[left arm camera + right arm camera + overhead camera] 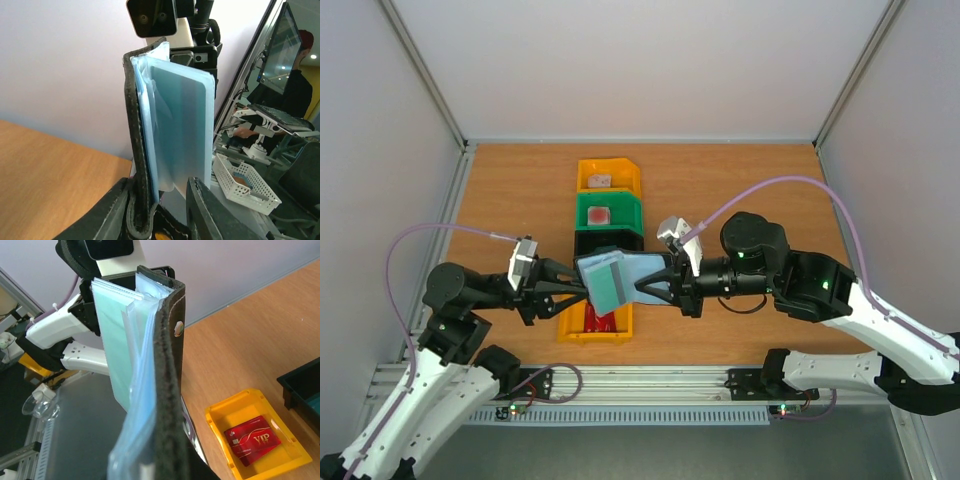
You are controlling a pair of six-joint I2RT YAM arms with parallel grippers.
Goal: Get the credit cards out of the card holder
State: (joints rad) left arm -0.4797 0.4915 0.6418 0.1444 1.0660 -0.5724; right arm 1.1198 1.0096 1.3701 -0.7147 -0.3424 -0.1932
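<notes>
card holder: I see it held up just above the near yellow bin
left gripper: part open around the holder's edge
right gripper: clamped on holder cover
red card: inside that bin

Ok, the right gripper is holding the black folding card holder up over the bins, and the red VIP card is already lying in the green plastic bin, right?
Not quite. The red VIP card lies in the near yellow plastic bin, not a green one; the right wrist view shows it. The right gripper does hold the black folding card holder above the bins.
</notes>
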